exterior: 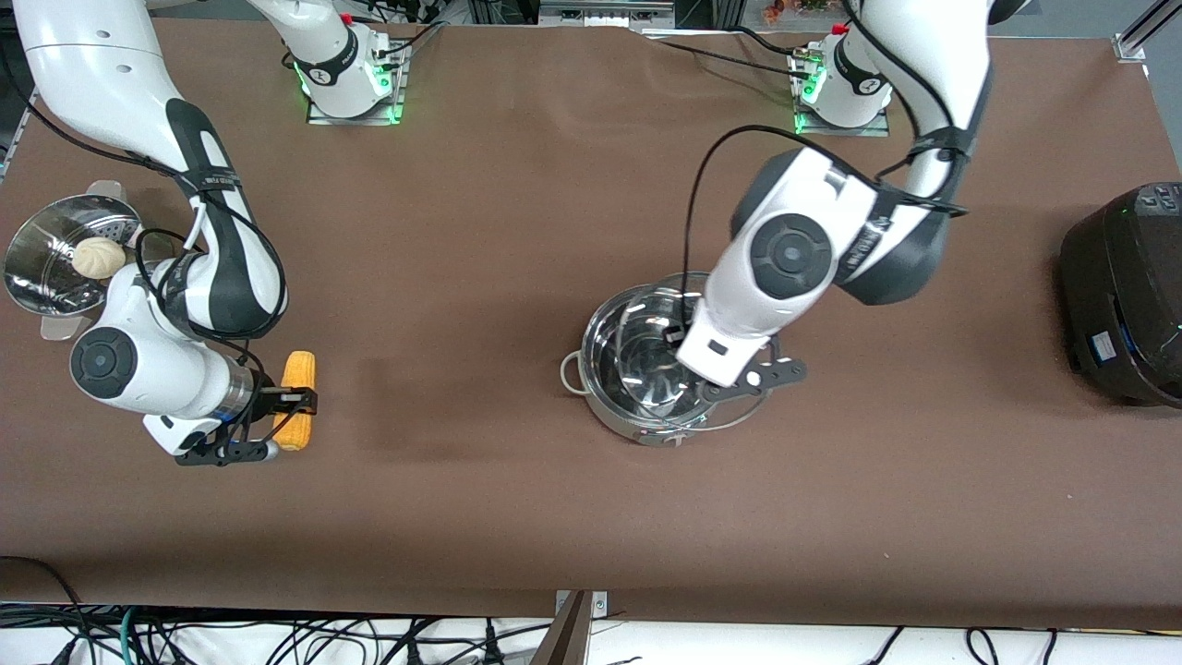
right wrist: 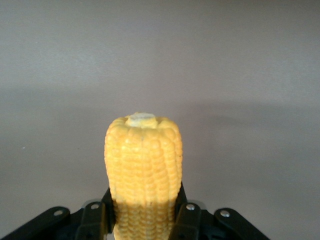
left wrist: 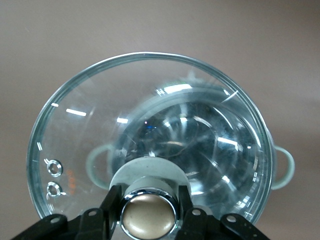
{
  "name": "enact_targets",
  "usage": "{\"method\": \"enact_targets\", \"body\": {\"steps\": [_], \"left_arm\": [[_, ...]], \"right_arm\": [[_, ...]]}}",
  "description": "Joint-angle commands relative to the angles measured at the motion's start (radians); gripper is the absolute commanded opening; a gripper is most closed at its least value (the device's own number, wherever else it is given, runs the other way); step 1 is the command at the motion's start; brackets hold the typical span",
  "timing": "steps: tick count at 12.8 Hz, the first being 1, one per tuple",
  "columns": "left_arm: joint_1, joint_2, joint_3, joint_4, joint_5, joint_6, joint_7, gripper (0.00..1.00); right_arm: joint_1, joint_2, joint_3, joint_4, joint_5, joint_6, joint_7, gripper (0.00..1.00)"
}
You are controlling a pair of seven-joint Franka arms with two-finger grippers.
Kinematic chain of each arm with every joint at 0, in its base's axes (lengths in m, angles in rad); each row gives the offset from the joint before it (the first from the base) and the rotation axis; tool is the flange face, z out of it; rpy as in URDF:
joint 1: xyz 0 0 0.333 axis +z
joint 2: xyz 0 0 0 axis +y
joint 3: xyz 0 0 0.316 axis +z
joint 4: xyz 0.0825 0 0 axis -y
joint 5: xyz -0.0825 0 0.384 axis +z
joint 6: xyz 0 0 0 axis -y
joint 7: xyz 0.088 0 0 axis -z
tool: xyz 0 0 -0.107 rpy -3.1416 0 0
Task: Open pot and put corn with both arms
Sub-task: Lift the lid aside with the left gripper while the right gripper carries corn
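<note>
The left gripper (left wrist: 148, 200) is over the pot (exterior: 637, 365), jaws clamped on the tan knob (left wrist: 148, 216) of the glass lid (left wrist: 150, 140). The lid is raised off the pot and tilted, its rim sitting off-centre over the pot's opening in the front view. The pot stands on the brown desk (exterior: 517, 231) near the middle, toward the left arm's end, with one pale loop handle (exterior: 572, 372) visible at its side. Through the lid the left wrist view shows the shiny inside of the pot.

The right gripper (right wrist: 145, 215) is well above the right arm's end of the desk, jaws clamped on the corn (exterior: 298, 399) across its sides. The cob lies lengthwise between the jaws, one end (right wrist: 141, 120) pointing away from the wrist. The cob is held clear of the desk.

A steamer (exterior: 46, 259) holding a white bun (exterior: 99, 258) stands beside the right arm, farther from the front camera than the corn. A black cooker (exterior: 1127, 296) stands at the left arm's end of the desk.
</note>
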Motion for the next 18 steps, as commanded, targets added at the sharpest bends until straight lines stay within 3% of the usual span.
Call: {"method": "enact_targets", "body": {"steps": [1, 4, 6, 8, 11, 13, 18], "left_arm": [[0.108, -0.048, -0.008, -0.010, -0.002, -0.055, 0.159, 0.00], [0.206, -0.155, -0.008, -0.130, -0.001, -0.101, 0.340, 0.00], [0.243, -0.281, -0.004, -0.258, 0.012, -0.103, 0.438, 0.00], [0.335, -0.347, -0.005, -0.356, 0.012, -0.097, 0.552, 0.00], [0.478, -0.349, -0.007, -0.448, -0.002, -0.014, 0.753, 0.00], [0.518, -0.349, -0.007, -0.525, -0.002, 0.068, 0.790, 0.00], [0.523, -0.291, -0.005, -0.708, 0.013, 0.370, 0.805, 0.00]], "right_arm": [[-0.004, -0.049, 0.080, 0.002, 0.011, -0.062, 0.074, 0.46], [0.052, -0.048, 0.209, 0.135, 0.004, -0.154, 0.308, 0.46], [0.184, -0.036, 0.215, 0.197, 0.002, -0.138, 0.494, 0.46], [0.304, 0.016, 0.206, 0.284, -0.001, -0.087, 0.646, 0.46], [0.442, 0.084, 0.177, 0.352, -0.028, 0.040, 0.745, 0.39], [0.490, 0.119, 0.154, 0.352, -0.028, 0.121, 0.753, 0.37], [0.557, 0.199, 0.154, 0.353, -0.028, 0.272, 0.838, 0.36]]}}
